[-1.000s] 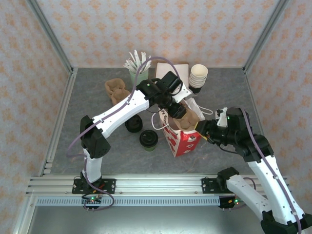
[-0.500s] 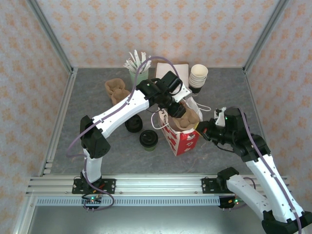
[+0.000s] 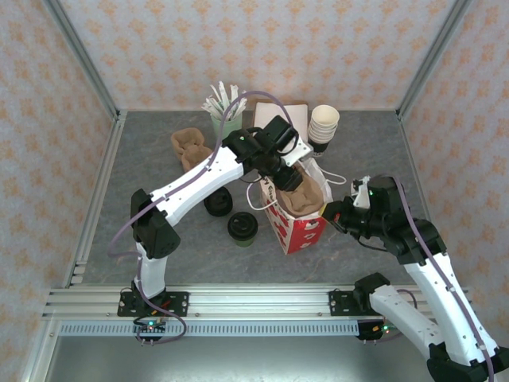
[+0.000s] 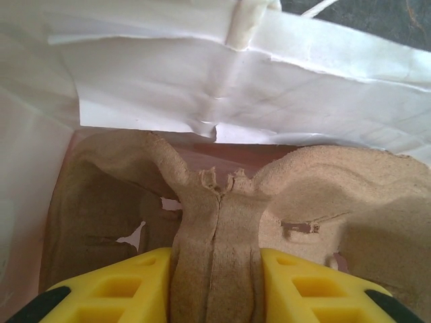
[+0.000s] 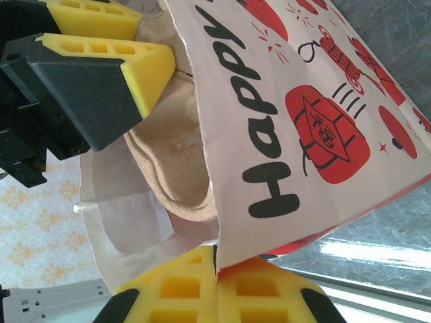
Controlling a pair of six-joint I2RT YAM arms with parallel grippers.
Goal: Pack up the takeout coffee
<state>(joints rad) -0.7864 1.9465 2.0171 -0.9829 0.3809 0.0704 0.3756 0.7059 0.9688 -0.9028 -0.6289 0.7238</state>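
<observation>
With the left claw [image 4: 217, 286] clamped on the carrier's [image 4: 316, 182] ridge inside the bag [image 3: 296, 228] and the right claw [image 5: 217, 284] pinching the bag's rim, a hard push could tear or topple the bag onto the coffee [image 3: 242, 227] just left of it on the bench [image 3: 187, 256].

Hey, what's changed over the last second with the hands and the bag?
The right hand closed on the rim of the paper bag, which it now pinches. The left hand stayed clamped on the middle ridge of the cardboard cup carrier inside the bag. The lidded coffee cup stayed on the table, untouched.
</observation>
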